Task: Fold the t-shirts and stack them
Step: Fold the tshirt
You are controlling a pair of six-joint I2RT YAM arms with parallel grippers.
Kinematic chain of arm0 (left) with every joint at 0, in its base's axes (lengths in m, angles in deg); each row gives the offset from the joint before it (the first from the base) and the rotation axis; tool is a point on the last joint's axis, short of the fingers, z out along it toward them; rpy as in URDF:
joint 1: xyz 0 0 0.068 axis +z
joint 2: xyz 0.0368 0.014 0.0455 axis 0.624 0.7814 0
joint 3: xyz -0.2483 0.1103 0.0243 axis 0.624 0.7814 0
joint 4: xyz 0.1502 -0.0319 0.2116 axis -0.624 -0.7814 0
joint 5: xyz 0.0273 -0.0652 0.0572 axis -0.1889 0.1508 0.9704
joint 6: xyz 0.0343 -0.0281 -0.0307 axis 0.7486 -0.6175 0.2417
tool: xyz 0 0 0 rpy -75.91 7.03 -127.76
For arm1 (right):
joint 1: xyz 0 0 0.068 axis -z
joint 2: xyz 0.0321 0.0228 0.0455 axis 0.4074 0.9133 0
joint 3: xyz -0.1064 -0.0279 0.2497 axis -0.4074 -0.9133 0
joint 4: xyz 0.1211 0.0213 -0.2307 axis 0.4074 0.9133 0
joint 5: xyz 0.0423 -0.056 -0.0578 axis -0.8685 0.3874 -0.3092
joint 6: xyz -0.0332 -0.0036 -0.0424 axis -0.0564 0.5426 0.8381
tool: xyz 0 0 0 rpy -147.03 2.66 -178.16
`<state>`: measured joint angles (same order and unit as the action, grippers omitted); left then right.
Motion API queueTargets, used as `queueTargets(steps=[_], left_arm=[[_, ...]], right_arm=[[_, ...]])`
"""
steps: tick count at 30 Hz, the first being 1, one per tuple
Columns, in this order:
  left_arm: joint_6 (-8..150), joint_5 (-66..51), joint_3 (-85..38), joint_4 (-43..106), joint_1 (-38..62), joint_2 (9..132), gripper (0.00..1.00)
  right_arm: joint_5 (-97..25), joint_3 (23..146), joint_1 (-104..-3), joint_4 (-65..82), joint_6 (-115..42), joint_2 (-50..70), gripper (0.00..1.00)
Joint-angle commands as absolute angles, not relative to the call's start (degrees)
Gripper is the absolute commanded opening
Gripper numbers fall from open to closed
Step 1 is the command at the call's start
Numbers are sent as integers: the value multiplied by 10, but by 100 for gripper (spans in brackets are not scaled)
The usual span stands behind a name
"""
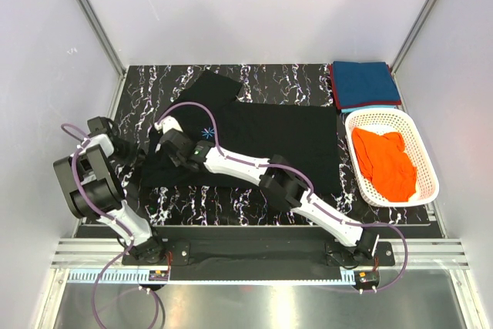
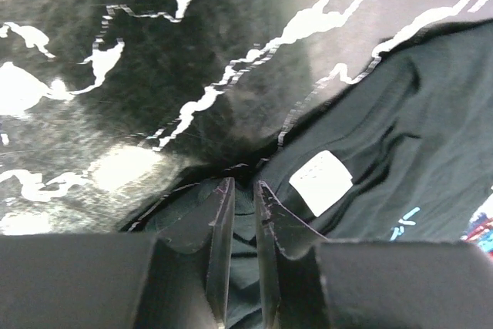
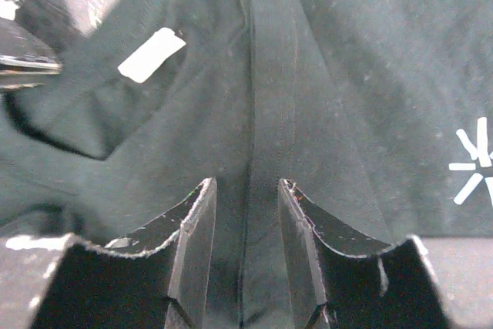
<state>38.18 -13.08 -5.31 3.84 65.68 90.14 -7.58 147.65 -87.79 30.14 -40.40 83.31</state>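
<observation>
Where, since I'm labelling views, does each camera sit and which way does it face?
Top external: above and behind the bases, looking down on the table, black t-shirt and basket; both arms show.
Left wrist: on the left wrist, facing along the left gripper at the shirt's edge; its fingers show.
Right wrist: on the right wrist, facing down the right gripper onto a fabric fold; its fingers show.
Both wrist views share the white label.
</observation>
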Motion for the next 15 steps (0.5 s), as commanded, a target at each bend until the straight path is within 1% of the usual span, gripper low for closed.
queueTargets(steps=[1, 6, 7, 9, 10, 13, 14, 15], left_arm=[[393, -112, -66, 26, 660, 911, 19], [397, -86, -72, 12, 661, 914, 17], [398, -82, -74, 9, 661, 912, 17], [399, -72, -77, 4, 662, 911, 17], [399, -70, -78, 2, 663, 911, 17], [399, -66, -79, 1, 662, 912, 17], [397, -66, -79, 2, 663, 912, 17], [397, -66, -78, 2, 662, 913, 17]], right_arm=[[-43, 1504, -883, 298, -384, 850, 45], [-12, 1510, -888, 298, -364, 859, 41], [-10, 1509, -888, 298, -363, 859, 36], [-8, 1507, -889, 299, -362, 856, 31], [-6, 1507, -890, 299, -362, 855, 24], [2, 1511, -889, 299, -361, 851, 16], [4, 1511, -889, 299, -358, 847, 7], [5, 1512, -890, 299, -358, 845, 3]])
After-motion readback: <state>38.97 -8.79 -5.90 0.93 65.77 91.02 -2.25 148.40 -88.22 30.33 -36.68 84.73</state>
